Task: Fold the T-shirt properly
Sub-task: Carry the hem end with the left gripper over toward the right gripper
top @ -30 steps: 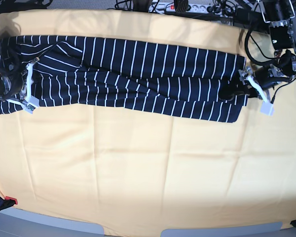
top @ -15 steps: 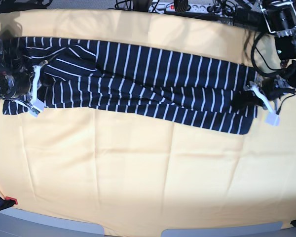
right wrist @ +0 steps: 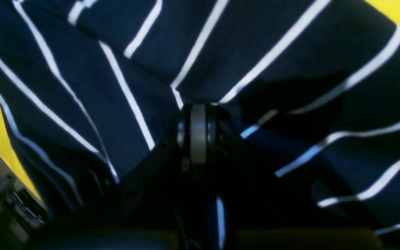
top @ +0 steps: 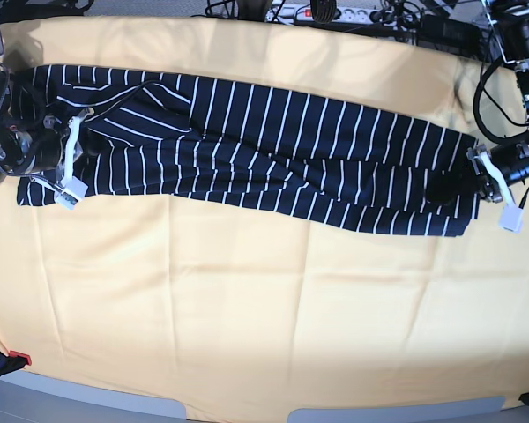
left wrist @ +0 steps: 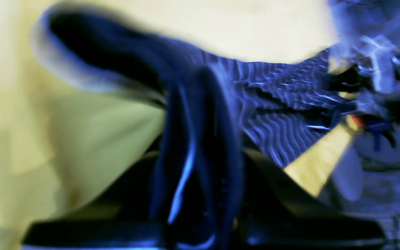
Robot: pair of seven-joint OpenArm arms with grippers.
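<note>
Stretched on the cloth (top: 247, 300) across the tabletop's far half: the T-shirt (top: 247, 150), running from the far-left corner toward the right edge, slanting slightly nearer on the right. At its left end, the right gripper (top: 66, 163), on the fabric. At its right end, the left gripper (top: 489, 181), by the right edge. Behind the far edge, a power strip (top: 322, 12) and cables.

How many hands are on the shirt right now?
2. The left hand grips the shirt at the base view's right end; the right hand at its left end.
</note>
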